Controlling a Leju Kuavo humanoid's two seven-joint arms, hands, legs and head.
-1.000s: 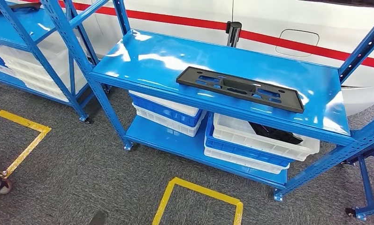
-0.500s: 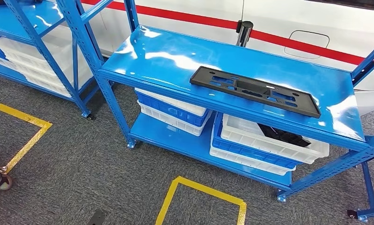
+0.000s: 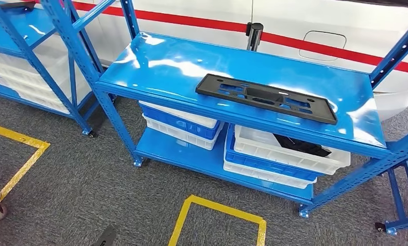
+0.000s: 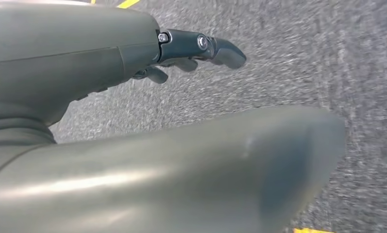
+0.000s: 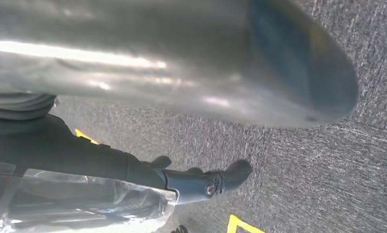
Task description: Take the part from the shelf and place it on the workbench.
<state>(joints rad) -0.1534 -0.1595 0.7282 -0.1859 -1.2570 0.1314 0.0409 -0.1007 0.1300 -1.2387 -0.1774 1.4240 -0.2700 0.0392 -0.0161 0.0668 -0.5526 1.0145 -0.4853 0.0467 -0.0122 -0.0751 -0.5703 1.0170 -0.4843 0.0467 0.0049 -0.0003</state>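
While the black part lies flat on the glossy top of the blue shelf, toward its front edge and right of the middle, neither hand is near it. It is a long, flat plastic plate with several cut-outs, set at a slight slant to the shelf's front edge. Under the top board, on the lower board, stand stacked crates: a white, blue and white stack on the left and a second stack on the right, whose top white crate holds a dark piece. A second blue rack stands to the left with white crates in it. Behind the shelf runs a white panel with a red stripe. Yellow tape marks squares on the grey carpet.

In the wrist views, the left hand hangs over the carpet with its dark fingers stretched out and apart, holding nothing. The right hand likewise hangs above the carpet, fingers extended, holding nothing.
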